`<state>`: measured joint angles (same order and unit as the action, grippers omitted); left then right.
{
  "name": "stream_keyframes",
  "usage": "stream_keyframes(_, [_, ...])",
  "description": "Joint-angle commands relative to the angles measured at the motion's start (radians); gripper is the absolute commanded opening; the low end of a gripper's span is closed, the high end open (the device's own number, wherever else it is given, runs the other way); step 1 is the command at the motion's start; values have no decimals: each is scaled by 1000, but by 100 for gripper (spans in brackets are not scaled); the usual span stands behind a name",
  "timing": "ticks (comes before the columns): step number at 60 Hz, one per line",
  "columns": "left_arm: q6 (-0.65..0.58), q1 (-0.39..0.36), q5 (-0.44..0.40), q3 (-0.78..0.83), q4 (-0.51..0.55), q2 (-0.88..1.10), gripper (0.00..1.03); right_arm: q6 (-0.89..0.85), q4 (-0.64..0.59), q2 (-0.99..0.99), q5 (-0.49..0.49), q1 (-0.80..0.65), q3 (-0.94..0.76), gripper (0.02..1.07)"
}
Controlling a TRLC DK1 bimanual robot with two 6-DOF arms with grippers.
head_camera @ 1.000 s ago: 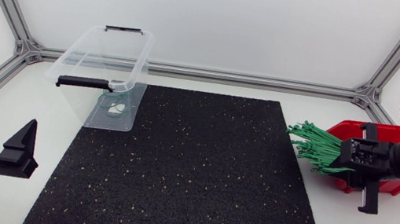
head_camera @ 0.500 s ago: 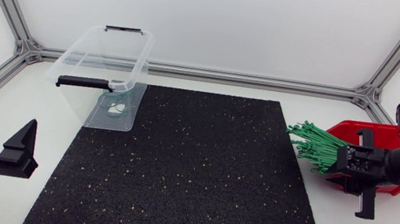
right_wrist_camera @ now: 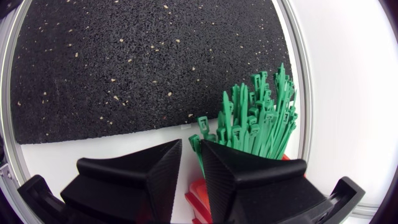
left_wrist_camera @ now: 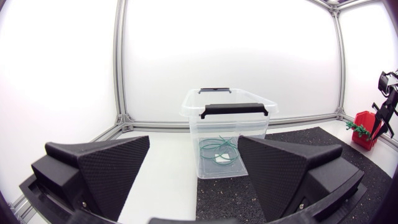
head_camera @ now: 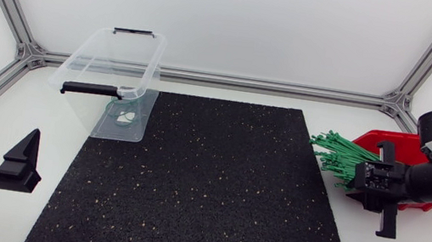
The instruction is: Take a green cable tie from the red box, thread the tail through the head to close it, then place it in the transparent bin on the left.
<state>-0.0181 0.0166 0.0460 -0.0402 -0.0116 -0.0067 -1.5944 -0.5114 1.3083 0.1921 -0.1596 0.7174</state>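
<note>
A bundle of green cable ties (head_camera: 338, 156) sticks out of the red box (head_camera: 405, 146) at the table's right edge. My right gripper (head_camera: 362, 179) is at the bundle's near side. In the right wrist view, the right gripper (right_wrist_camera: 191, 150) has its fingers almost together, and one green cable tie (right_wrist_camera: 196, 144) from the bundle (right_wrist_camera: 261, 118) runs into the narrow gap. The transparent bin (head_camera: 88, 59) stands at the back left with closed green ties (head_camera: 122, 116) inside. Far from it, at the front left, my left gripper (head_camera: 0, 159) stands open and holds nothing.
A black speckled mat (head_camera: 206, 188) covers the middle of the table between bin and box. An aluminium frame (head_camera: 231, 80) runs along the back and sides. In the left wrist view the bin (left_wrist_camera: 227, 109) is straight ahead of the open left gripper (left_wrist_camera: 193, 152).
My right gripper has slid a little to the left and toward the front edge, away from the red box, its wrist turning. The left arm has not moved.
</note>
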Motion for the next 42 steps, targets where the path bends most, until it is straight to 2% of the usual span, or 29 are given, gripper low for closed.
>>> stream_keyframes(1, [27, -7, 0, 39, 16, -6, 99, -12, 7, 6, -16, 11, -32, 31])
stream_keyframes(42, [27, -10, 0, 39, 16, -6, 99, -32, -13, -50, -20, -14, -22, 30])
